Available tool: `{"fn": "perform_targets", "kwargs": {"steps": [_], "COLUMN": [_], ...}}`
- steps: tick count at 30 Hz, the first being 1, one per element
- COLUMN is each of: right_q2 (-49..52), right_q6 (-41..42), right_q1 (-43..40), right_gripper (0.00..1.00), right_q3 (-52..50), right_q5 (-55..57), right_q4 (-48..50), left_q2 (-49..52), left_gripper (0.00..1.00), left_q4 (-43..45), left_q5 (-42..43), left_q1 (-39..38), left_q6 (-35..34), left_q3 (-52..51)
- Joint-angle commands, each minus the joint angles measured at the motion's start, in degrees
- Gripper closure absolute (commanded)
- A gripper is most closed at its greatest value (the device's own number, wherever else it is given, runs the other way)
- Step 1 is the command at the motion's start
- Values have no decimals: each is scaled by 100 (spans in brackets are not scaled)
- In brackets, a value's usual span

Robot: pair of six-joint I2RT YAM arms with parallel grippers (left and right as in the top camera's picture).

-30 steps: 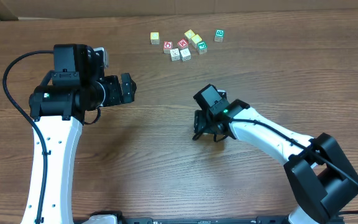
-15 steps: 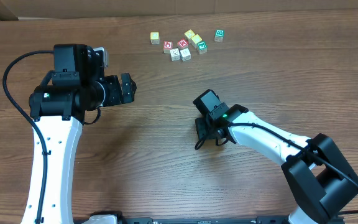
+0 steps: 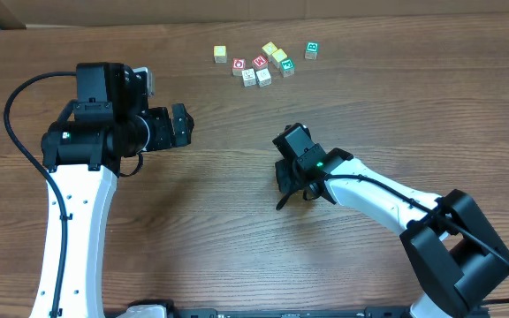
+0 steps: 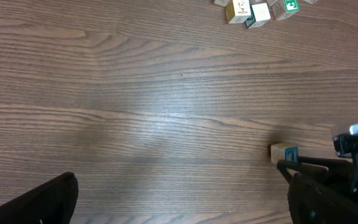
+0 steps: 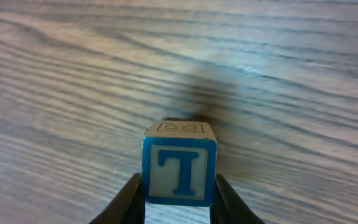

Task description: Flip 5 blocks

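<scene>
Since a second ago my right arm has been shifting just a touch and its fingers have been closing in, so right now the right gripper (image 5: 179,202) is pinching the blue block (image 5: 180,165) from both sides. The T face is pointing at the wrist cam and the block is sitting low in the middle of that view. From overhead that's happening just right of centre, where I'm not seeing the block itself because the wrist is covering it. The left gripper (image 3: 182,125) is hanging wide open at centre left, holding nothing, and it isn't moving at all. Progress-wise I'm guessing we're early. This one is only being grabbed, not turned yet, and the other four are waiting in the little cluster at the upper middle of the frame: the two whitish blocks (image 3: 249,77) and the two green blocks (image 3: 311,50). They're mixed in with the yellow cubes (image 3: 220,54) and red cubes (image 3: 239,64), well apart from both arms, and I can't tell whether any of them is already flipped. The table (image 3: 193,230) is showing brown wood grain, flat and mostly bare. Room-wise I'm only getting a tan cardboard-looking wall (image 3: 237,9) running along the top edge.
</scene>
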Motion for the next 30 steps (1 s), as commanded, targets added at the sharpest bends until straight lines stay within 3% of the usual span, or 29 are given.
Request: {"fn": "perform_targets", "kwargs": {"steps": [1, 10, 14, 20, 27, 30], "right_q2": [4, 4, 4, 4, 4, 7], "right_q6": [402, 645, 643, 640, -22, -33], "right_q1": [15, 15, 17, -33, -341, -452], "right_gripper": [77, 69, 47, 35, 33, 29], "right_q3": [-35, -35, -35, 280, 1233, 1185], "right_q5": [310, 306, 306, 306, 304, 223], "right_q4": [55, 52, 48, -214, -848, -857], "left_q2": [13, 13, 13, 13, 13, 13], "left_gripper": [0, 0, 0, 0, 0, 0], "left_q4": [2, 4, 4, 4, 4, 4], "left_q5": [4, 4, 7, 4, 4, 4], "left_q1": [-7, -11, -11, -7, -7, -7], "left_q6": [44, 44, 44, 44, 44, 44], "left_q3": [127, 127, 127, 127, 127, 127]}}
